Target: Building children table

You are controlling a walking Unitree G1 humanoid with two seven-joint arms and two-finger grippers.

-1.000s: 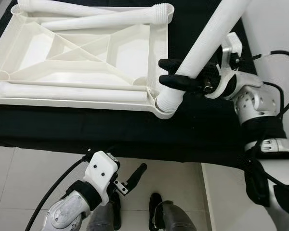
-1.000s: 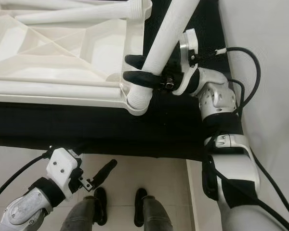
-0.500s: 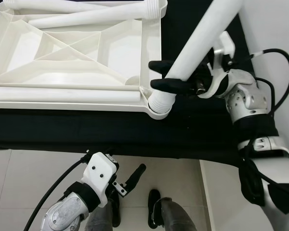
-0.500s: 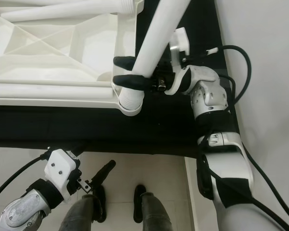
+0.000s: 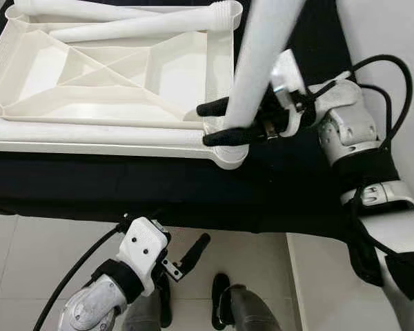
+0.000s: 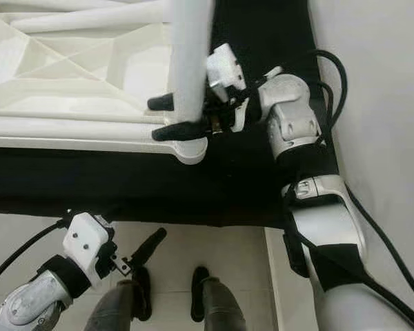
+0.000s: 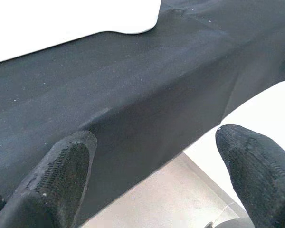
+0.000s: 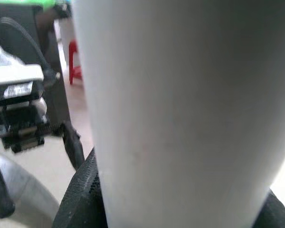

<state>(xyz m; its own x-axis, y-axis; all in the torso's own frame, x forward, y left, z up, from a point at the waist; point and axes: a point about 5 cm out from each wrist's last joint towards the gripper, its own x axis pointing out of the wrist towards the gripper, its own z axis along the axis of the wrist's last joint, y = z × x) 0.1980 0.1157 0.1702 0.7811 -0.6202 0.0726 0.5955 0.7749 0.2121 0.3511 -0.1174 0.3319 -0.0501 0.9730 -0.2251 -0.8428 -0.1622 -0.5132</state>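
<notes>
Our right gripper (image 5: 221,123) has its fingers clamped around a white table leg (image 5: 262,55), standing it upright at the near right corner of the upturned tabletop (image 5: 110,76) on the black worktop (image 5: 193,186). Our left gripper (image 5: 193,252) hangs idle below, fingers spread apart.

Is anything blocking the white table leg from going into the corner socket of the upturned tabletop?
Nothing visible does. The right hand holds the table leg upright, with its lower end already at the corner socket of the tabletop.
</notes>
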